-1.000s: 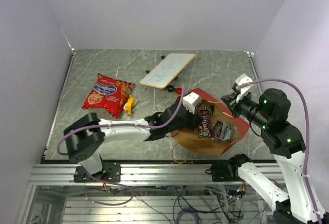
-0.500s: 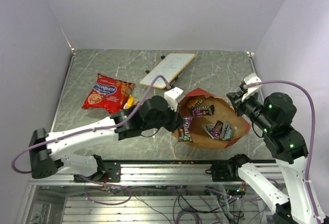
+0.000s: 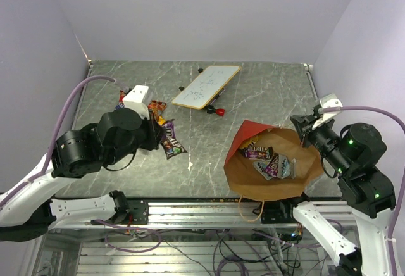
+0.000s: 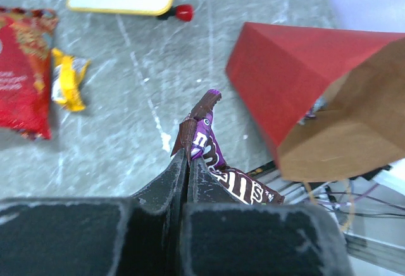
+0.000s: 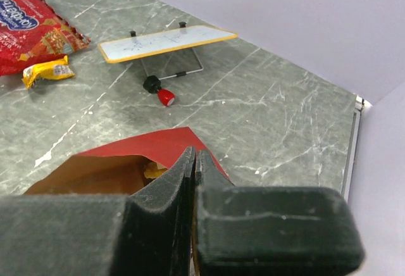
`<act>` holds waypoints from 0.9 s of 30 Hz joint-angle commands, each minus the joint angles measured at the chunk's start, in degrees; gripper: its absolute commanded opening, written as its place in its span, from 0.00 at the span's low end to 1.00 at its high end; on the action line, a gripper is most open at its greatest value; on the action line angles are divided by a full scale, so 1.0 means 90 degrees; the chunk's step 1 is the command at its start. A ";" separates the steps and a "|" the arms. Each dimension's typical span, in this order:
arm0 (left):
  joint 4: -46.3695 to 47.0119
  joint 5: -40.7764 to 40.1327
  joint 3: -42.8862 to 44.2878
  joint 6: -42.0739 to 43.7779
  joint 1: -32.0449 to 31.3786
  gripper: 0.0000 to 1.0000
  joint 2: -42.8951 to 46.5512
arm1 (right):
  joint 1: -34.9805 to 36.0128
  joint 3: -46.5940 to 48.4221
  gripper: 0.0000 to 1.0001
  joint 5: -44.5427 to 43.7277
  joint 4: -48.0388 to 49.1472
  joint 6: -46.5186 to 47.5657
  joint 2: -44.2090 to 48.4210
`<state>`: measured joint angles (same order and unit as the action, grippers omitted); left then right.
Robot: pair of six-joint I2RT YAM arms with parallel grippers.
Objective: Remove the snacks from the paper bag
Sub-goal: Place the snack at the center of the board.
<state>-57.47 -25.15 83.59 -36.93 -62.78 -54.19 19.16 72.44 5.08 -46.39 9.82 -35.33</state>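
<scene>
The red chip bag (image 4: 22,67) and a yellow packet (image 4: 68,81) lie side by side on the surface (image 3: 209,130) at left. The left hand (image 4: 188,162) is clamped on a dark brown packet (image 4: 212,156), well apart from the paper bag (image 3: 243,142). That bag lies at right, mouth open, with several packets (image 3: 269,162) inside. The right hand (image 5: 194,162) pinches its handle, fingers nearly touching.

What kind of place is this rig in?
Likely a robot lab test cell, not a home: plain walls box in a marble-pattern table, which sits on an aluminium frame with loose cables hanging below.
</scene>
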 commanded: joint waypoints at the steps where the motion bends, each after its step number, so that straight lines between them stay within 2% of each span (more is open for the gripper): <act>1: -0.1044 -0.0744 0.0104 -0.0474 0.0051 0.07 -0.0071 | 0.0020 -0.0200 0.00 -0.0198 0.0275 -0.0232 0.0126; 9: -0.1303 -0.1065 0.0871 -0.0085 0.0085 0.07 -0.0424 | 0.0022 -0.0070 0.00 0.0129 0.0268 -0.0036 -0.0465; 15: -0.2029 -0.1477 0.0946 -0.0036 0.0537 0.07 -0.0668 | 0.0020 -0.0208 0.00 0.0168 0.0626 0.0056 -0.0545; 19: -0.1772 -0.0618 0.0351 0.0633 0.1451 0.07 -0.0869 | 0.0020 -0.0221 0.00 0.0303 0.0679 0.0032 -0.0682; 23: -0.1004 0.0530 -0.0311 0.1505 0.2461 0.07 -0.1178 | 0.0020 -0.0143 0.00 0.0404 0.0581 0.0094 -0.0763; 25: -0.0669 0.0934 -0.0500 0.1919 0.2778 0.07 -0.1496 | 0.0020 -0.0147 0.00 0.0396 0.0539 0.0118 -0.0758; 27: -0.0233 0.0941 -0.0642 0.2352 0.2839 0.07 -0.1759 | 0.0021 -0.0159 0.00 0.0423 0.0540 0.0114 -0.0752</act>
<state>-68.05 -23.46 79.81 -25.47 -39.31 -66.96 19.16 70.63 7.97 -42.26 10.17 -42.35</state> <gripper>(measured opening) 0.071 0.007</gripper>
